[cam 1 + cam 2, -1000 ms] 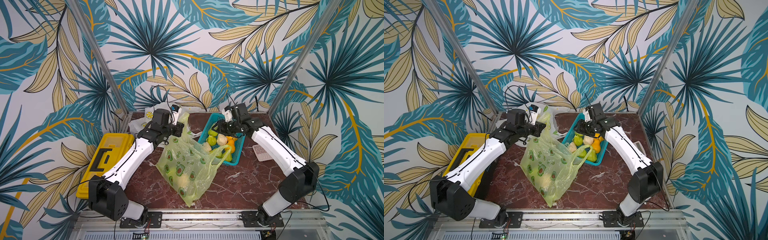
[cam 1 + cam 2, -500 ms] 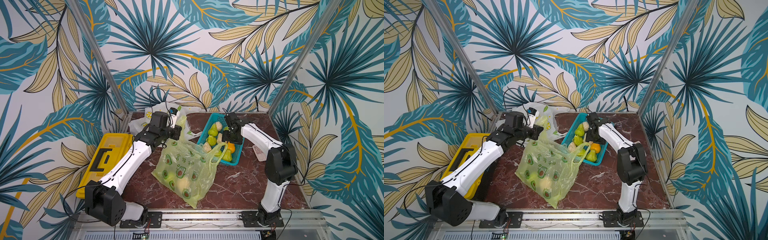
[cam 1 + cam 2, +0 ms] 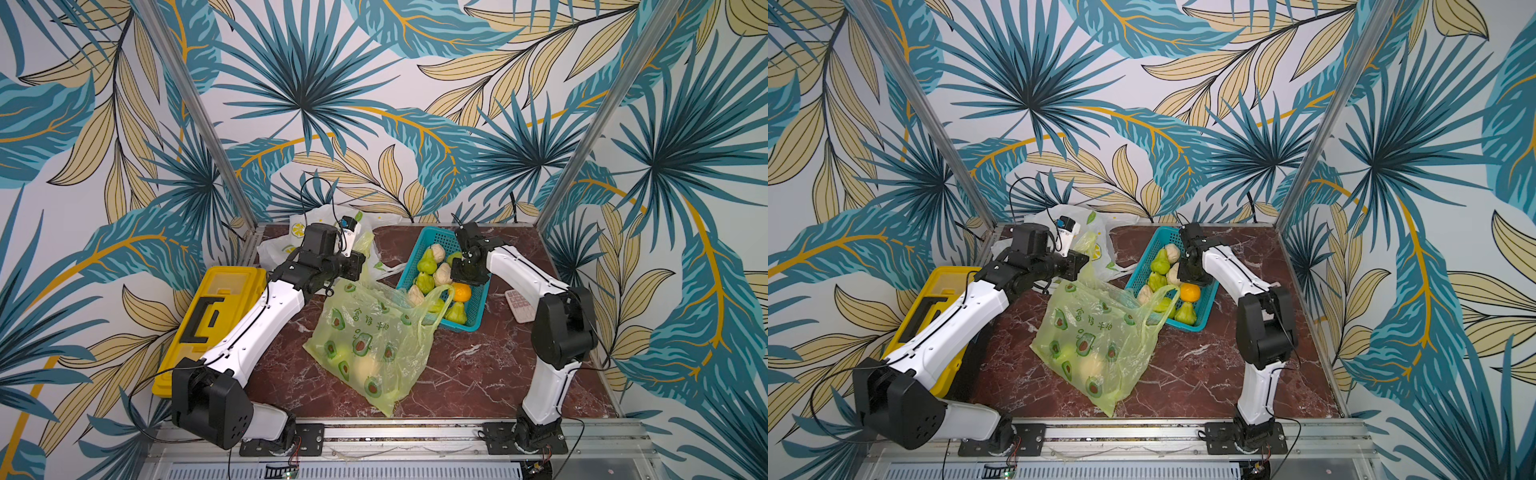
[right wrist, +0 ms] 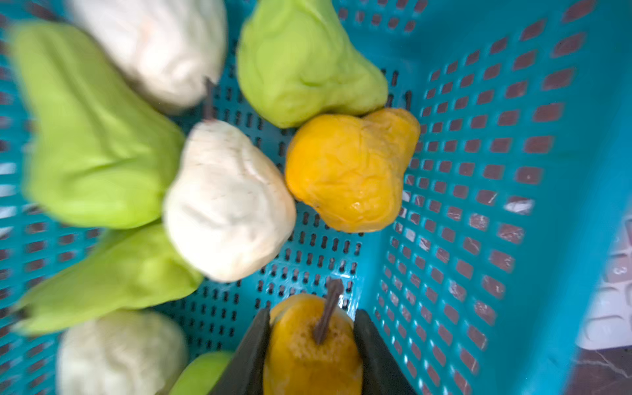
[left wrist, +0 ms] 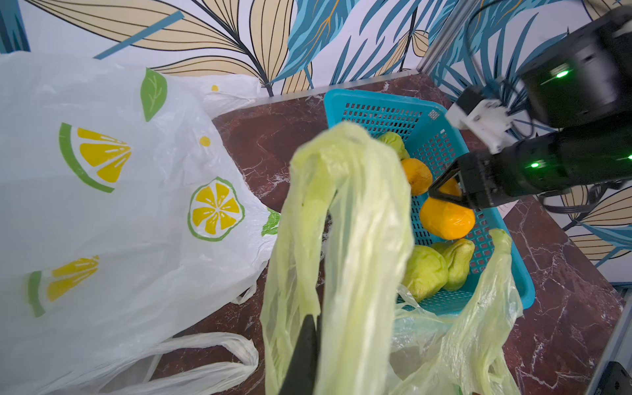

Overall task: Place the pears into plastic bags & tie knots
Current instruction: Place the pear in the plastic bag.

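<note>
Palm-leaf wallpaper rings the red marble surface point(image 3: 478, 374) in both top views, where the right pincer point(image 3: 467, 270) has dropped into the teal basket point(image 3: 438, 237). A second ago its arm was stretched out with the pincer above the fruit; now the elbow is folded back. That reads as a fresh pick begun. Across from it, the left pincer point(image 3: 356, 268) still pinches one loop handle of the yellow-green bag point(image 3: 374, 340). The bag's body slumps on the surface below that pincer, untied, with at least two pears point(image 3: 338, 357) showing through the film. One white bag lies crumpled behind the left pincer.

From the left wrist, the left pincer point(image 5: 309, 319) is pressed together on the bag's handle, which loops up over it. The bag's mouth gapes toward the basket point(image 5: 393, 116), where the right pincer point(image 5: 441, 195) noses onto orange fruit point(image 5: 448, 219).

From the right wrist, the right pincer point(image 4: 311, 318) stands partly spread, its pads against both flanks of a stemmed orange fruit point(image 4: 313, 355). Green pears point(image 4: 92, 143) and cream pears point(image 4: 225, 205) lie just beyond its tips, untouched. Judged against the task, the grip looks to be on a fitting fruit.
</note>
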Robot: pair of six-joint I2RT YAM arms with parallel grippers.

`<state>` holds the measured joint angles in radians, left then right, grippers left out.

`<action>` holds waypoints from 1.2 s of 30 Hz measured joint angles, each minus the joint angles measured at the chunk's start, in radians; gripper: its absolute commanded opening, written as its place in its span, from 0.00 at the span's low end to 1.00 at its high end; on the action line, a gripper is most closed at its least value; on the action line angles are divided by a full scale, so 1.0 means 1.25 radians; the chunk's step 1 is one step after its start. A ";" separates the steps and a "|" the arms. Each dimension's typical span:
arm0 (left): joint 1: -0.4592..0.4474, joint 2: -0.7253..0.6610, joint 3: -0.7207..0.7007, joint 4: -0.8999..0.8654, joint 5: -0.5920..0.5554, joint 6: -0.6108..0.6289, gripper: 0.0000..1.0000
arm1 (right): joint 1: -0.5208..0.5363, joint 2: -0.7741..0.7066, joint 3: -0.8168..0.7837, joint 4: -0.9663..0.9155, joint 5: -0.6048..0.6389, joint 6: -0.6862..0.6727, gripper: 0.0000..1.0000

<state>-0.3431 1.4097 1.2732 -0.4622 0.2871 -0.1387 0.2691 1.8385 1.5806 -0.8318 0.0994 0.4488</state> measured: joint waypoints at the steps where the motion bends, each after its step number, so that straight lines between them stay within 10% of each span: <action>1: 0.000 0.003 0.002 0.000 0.003 -0.003 0.06 | 0.004 -0.038 0.005 -0.002 -0.016 0.000 0.29; 8: -0.017 0.024 0.043 -0.001 0.015 -0.021 0.06 | 0.175 -0.184 0.042 0.120 -0.151 0.083 0.26; 20: -0.028 0.035 0.064 -0.001 0.028 -0.027 0.06 | 0.325 -0.034 -0.067 0.337 -0.201 0.270 0.28; 36: -0.024 0.078 0.068 0.008 0.021 -0.028 0.06 | 0.357 -0.016 0.004 0.272 -0.317 0.274 0.76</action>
<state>-0.3733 1.5066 1.3582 -0.4526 0.3138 -0.1741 0.7158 1.8183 1.5852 -0.4915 -0.2970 0.7918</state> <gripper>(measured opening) 0.058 0.759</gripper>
